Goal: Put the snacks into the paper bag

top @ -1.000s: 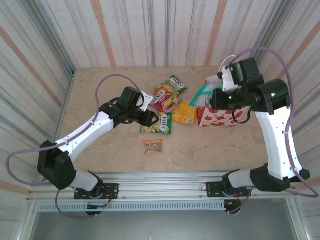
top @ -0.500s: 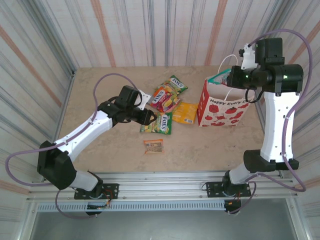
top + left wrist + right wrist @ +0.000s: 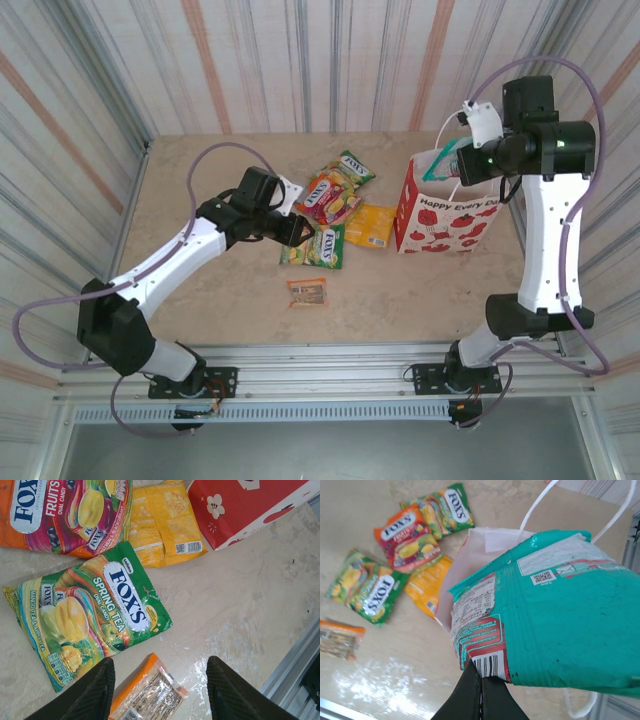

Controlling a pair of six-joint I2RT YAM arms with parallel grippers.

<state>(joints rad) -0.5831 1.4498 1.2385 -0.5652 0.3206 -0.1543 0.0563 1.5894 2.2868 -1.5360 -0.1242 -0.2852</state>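
Top external view: right gripper [image 3: 463, 165] clamped on teal packet [image 3: 438, 160], at the open mouth of the upright paper bag [image 3: 445, 225]. Left gripper [image 3: 298, 232]: jaws apart, empty, above green Fox's packet [image 3: 317, 247]. Other packets lie loose on table [image 3: 400, 290], left of bag.

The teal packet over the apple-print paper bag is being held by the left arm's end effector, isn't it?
Not quite. The right end effector is the one shut on the teal packet over the apple-print paper bag, as the right wrist view shows. The left end effector is open and holds nothing.
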